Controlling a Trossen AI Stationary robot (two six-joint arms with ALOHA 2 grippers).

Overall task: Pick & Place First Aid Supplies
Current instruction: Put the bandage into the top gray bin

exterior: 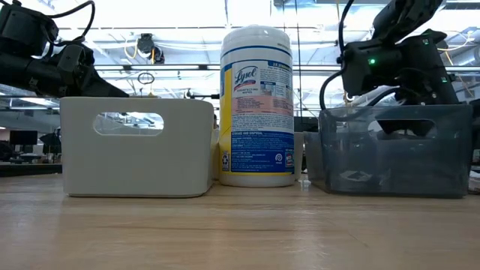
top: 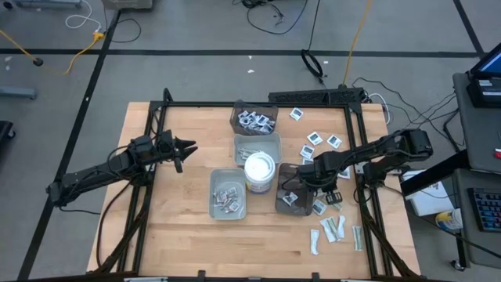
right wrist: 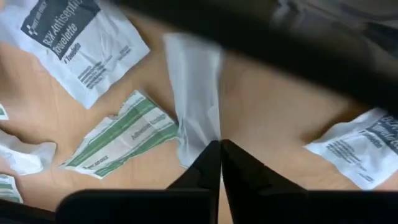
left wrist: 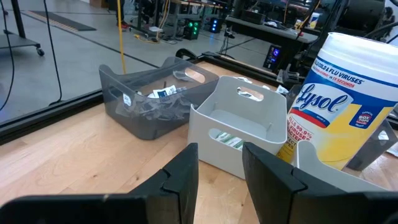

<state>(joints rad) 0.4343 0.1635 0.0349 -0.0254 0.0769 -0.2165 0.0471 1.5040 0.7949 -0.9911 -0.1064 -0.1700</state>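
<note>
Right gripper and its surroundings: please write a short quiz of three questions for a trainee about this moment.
1. True or false: the left gripper holds a packet.
2. The right gripper is: A) wide open; B) shut on a white packet; C) shut on a tray's rim.
3. In the low view, what stands between the grey tray and the dark tray?

Key:
1. False: it is open and empty.
2. B.
3. The tub.
</note>
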